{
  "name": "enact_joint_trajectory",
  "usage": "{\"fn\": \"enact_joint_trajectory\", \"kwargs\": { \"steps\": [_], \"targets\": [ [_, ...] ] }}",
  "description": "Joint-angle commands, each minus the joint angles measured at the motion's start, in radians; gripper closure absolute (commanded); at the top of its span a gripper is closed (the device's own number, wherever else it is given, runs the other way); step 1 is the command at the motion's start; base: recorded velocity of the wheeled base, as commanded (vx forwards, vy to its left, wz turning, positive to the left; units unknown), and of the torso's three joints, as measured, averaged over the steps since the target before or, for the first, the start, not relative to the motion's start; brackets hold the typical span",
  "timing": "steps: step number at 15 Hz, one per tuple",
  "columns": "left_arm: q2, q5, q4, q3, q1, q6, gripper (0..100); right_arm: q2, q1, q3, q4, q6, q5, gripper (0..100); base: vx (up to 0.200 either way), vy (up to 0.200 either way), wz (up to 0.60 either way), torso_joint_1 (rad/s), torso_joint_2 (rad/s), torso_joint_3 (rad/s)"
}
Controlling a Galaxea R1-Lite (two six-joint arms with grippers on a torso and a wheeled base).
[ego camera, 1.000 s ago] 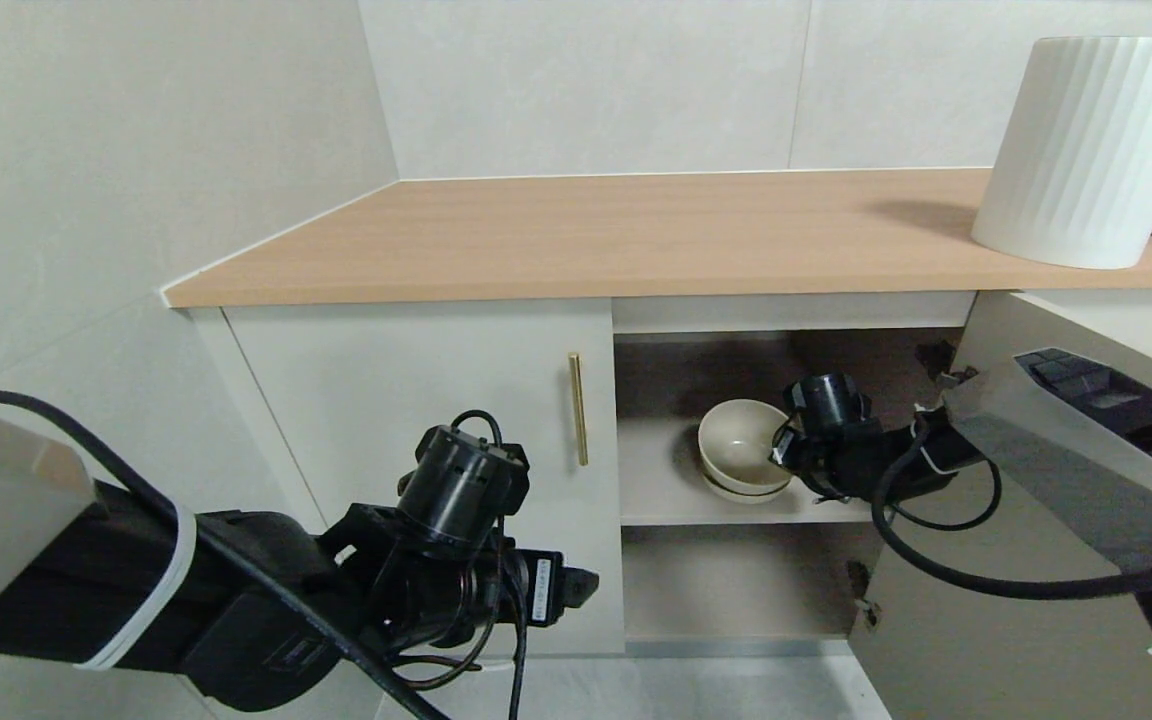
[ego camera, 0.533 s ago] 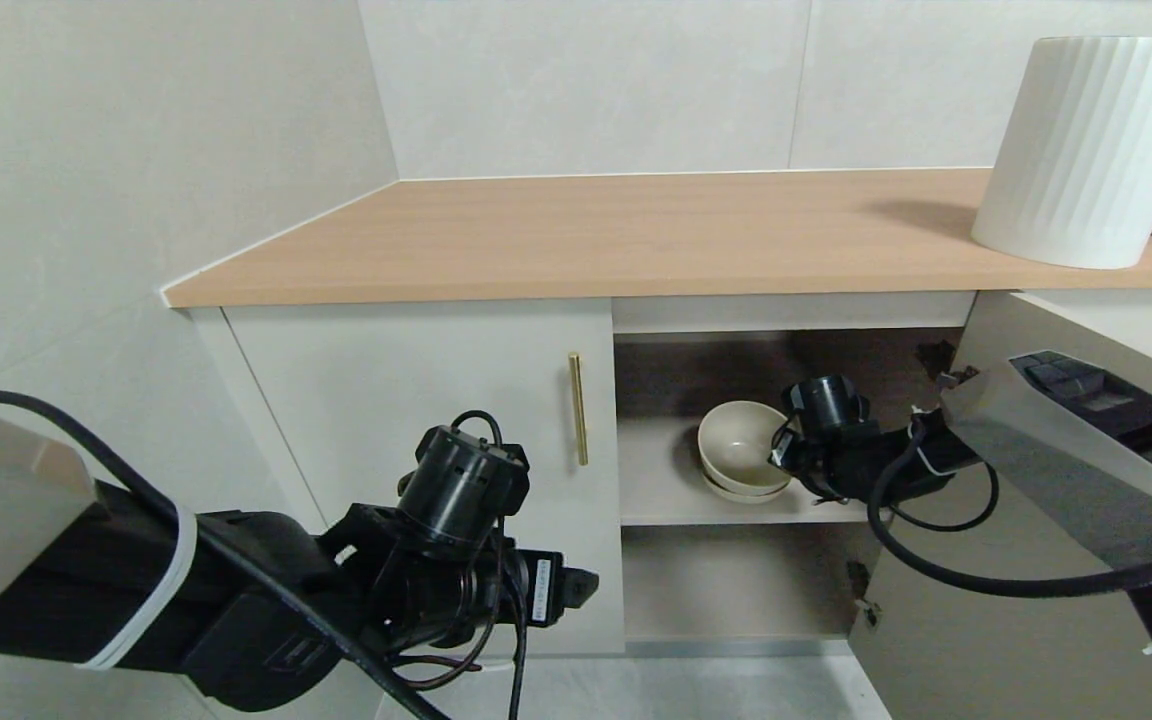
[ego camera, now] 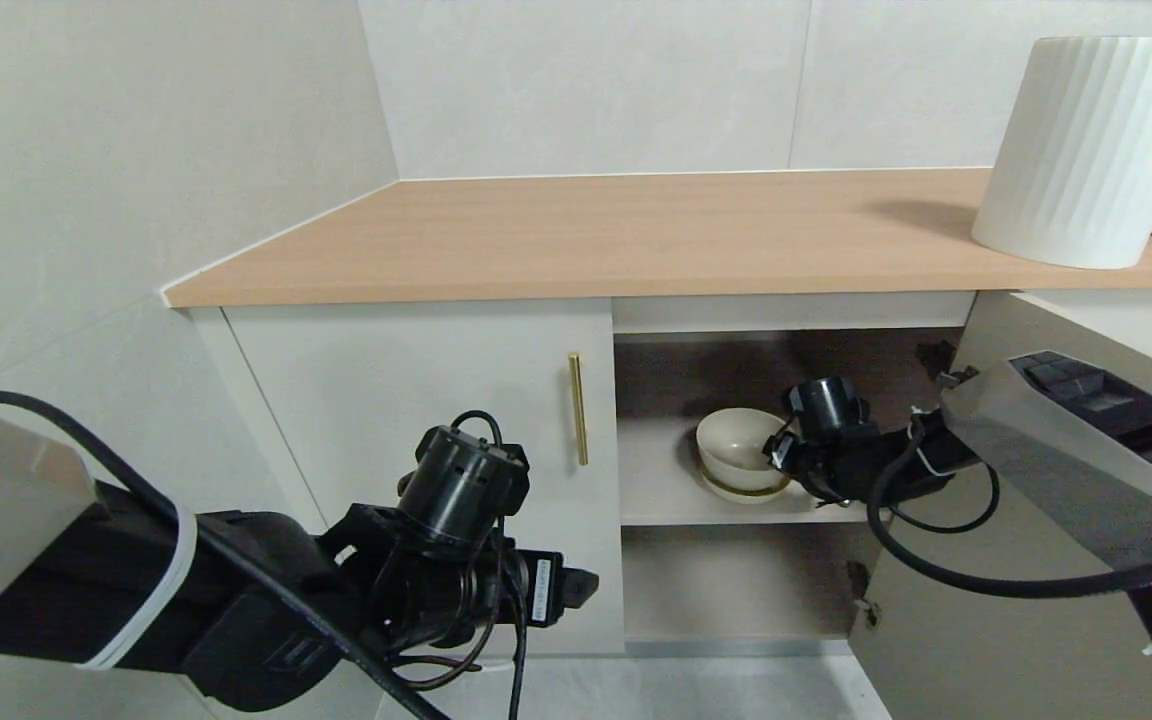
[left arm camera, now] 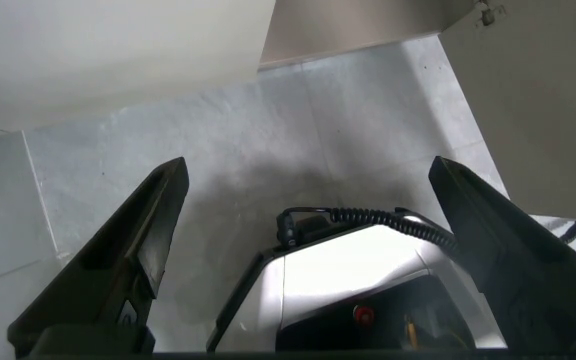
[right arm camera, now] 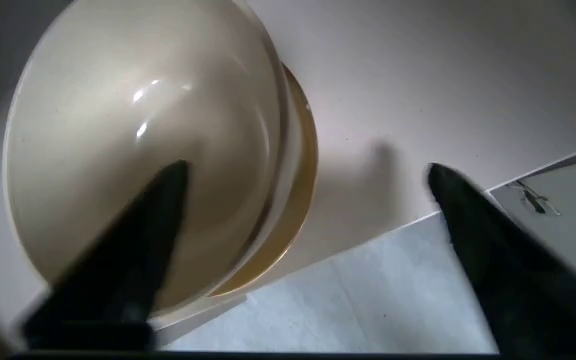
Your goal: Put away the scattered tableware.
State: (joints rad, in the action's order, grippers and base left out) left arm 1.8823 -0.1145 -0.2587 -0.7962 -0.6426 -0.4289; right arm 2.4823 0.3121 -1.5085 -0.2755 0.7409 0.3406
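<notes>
Where bowl (ego camera: 736, 452) sits, partly between right jaws

Bright even light on the countertop (ego camera: 586, 235), dim shadowed cupboard interior (ego camera: 716, 365), small highlights inside the bowl (right arm camera: 158, 150)

A cream bowl (right arm camera: 138, 130) is seen stacked in a yellow-rimmed dish (right arm camera: 304, 150), both set on the pale shelf (right arm camera: 448, 80). The right gripper (right arm camera: 306, 178) is held spread wide (one dark finger crosses the bowl, the other bare shelf). Grey floor (right arm camera: 368, 300) is seen past the shelf's edge.
</notes>
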Motion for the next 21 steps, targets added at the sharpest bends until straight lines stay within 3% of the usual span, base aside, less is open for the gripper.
{"fn": "enact_joint_trajectory", "kwargs": {
  "steps": [1, 3, 5, 7, 9, 12, 14, 18, 21],
  "targets": [
    [-0.002, -0.001, -0.001, 0.0, 0.0, -0.001, 0, -0.002, 0.001, 0.001, -0.001, 0.0, 0.0, 0, 0.0, 0.0, 0.0, 0.0, 0.0, 0.0],
    [-0.008, -0.002, -0.001, -0.001, 0.0, -0.001, 0, -0.014, 0.005, 0.01, 0.001, 0.0, 0.0, 0, 0.0, 0.0, 0.0, 0.0, 0.0, 0.0],
    [-0.057, -0.057, 0.003, -0.014, 0.015, 0.006, 0, -0.146, 0.048, 0.128, 0.007, -0.003, 0.006, 0, 0.0, 0.0, 0.0, 0.0, 0.0, 0.0],
    [-0.132, -0.126, 0.006, -0.005, 0.032, 0.068, 0, -0.281, 0.102, 0.297, -0.001, -0.121, -0.025, 0, 0.0, 0.0, 0.0, 0.0, 0.0, 0.0],
    [-0.224, -0.136, 0.006, 0.028, 0.049, 0.085, 0, -0.421, 0.12, 0.458, -0.007, -0.256, -0.054, 0, 0.0, 0.0, 0.0, 0.0, 0.0, 0.0],
    [-0.381, -0.136, 0.015, 0.077, 0.101, 0.105, 0, -0.686, 0.131, 0.611, 0.015, -0.294, -0.177, 0, 0.0, 0.0, 0.0, 0.0, 0.0, 0.0],
    [-0.463, -0.136, 0.055, 0.126, 0.113, 0.116, 0, -0.832, 0.16, 0.679, 0.148, -0.311, -0.175, 0, 0.0, 0.0, 0.0, 0.0, 0.0, 0.0],
    [-0.609, -0.129, 0.116, 0.204, 0.159, 0.133, 0, -1.134, 0.277, 0.694, 0.444, -0.314, -0.186, 0, 0.0, 0.0, 0.0, 0.0, 0.0, 0.0],
    [-0.609, -0.129, 0.116, 0.221, 0.162, 0.134, 0, -1.177, 0.318, 0.699, 0.519, -0.314, -0.181, 0, 0.0, 0.0, 0.0, 0.0, 0.0, 0.0]
  ]
}}
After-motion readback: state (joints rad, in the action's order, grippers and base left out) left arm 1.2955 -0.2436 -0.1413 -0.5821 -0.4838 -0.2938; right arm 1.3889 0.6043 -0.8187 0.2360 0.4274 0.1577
